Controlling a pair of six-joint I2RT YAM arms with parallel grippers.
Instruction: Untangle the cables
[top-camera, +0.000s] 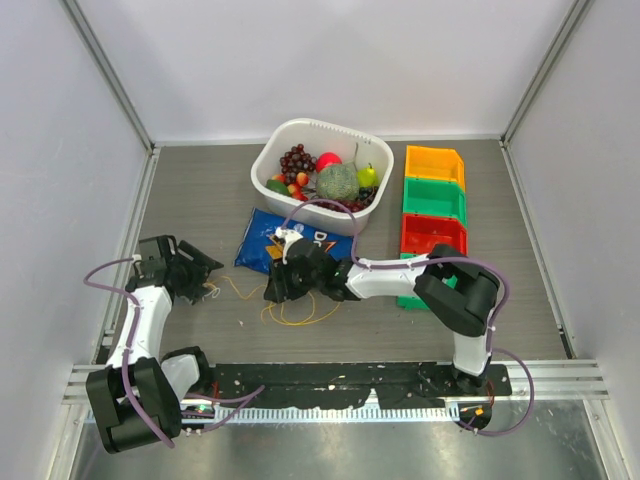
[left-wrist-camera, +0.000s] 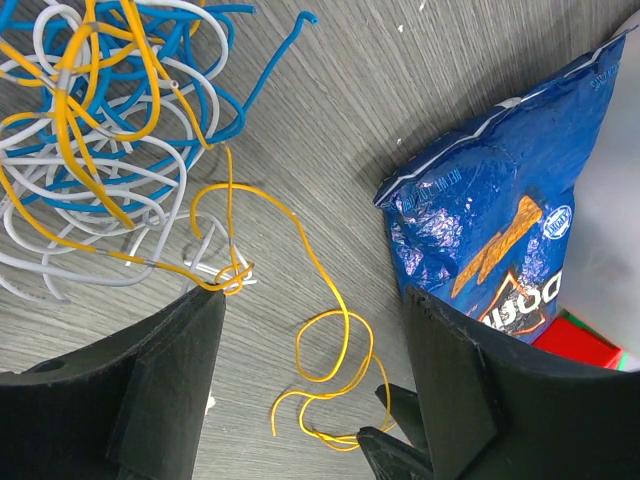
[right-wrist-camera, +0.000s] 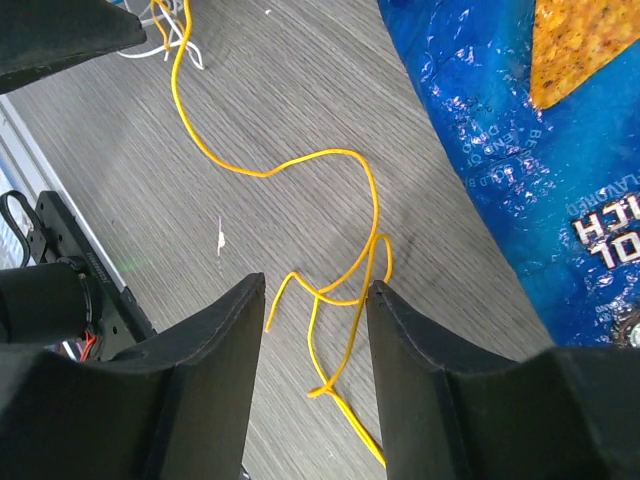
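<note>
While the tangled bunch of white, blue and yellow cables (left-wrist-camera: 100, 130) lies on the worktop (top-camera: 200, 180) left of the blue chip bag (top-camera: 258, 245), the left claw (top-camera: 205, 277) hangs released beside it, and the right claw (right-wrist-camera: 318, 285), at the bag's near edge, gapes released over a loose yellow strand (right-wrist-camera: 300, 165).

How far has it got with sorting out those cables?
Barely started. Done: one yellow cable trails loose out of the bunch. In hand: nothing is gripped; its far loops lie between the fingers of the open right pincer. Left: the white, blue and yellow tangle near the open left pincer remains knotted together.
</note>
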